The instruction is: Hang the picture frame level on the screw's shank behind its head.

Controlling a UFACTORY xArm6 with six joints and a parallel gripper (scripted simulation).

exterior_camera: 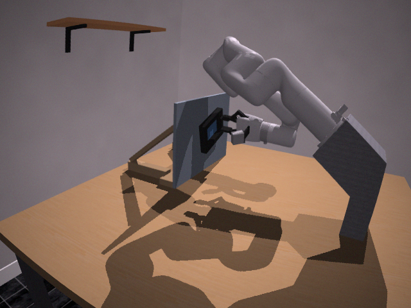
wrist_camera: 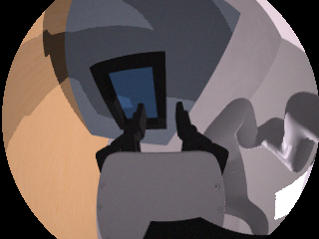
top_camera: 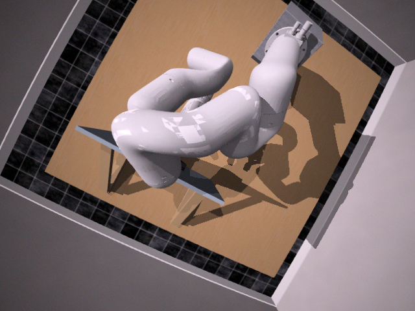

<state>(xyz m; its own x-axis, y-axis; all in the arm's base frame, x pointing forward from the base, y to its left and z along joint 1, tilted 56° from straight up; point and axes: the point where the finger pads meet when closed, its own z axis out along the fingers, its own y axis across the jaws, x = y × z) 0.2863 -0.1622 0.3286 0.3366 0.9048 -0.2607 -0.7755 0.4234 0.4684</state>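
The picture frame (exterior_camera: 211,130), black with a blue picture, sits flat against the upright grey board (exterior_camera: 199,139) and looks tilted relative to the board's edges. It also shows in the wrist view (wrist_camera: 134,90), in front of the board (wrist_camera: 166,20). My gripper (exterior_camera: 227,123) points at the frame's face. Its two fingers straddle one bar of the frame, half open, with a small gap on each side. The screw is hidden behind the frame. In the overhead view the arm (top_camera: 187,130) covers the gripper and the frame; only the board's top edge (top_camera: 204,188) shows.
Wooden braces (exterior_camera: 151,145) prop the board from behind. The arm's grey slanted pedestal (exterior_camera: 355,179) stands at the table's right. A wall shelf (exterior_camera: 103,24) hangs high at the back left. The table edge runs close behind the board in the overhead view.
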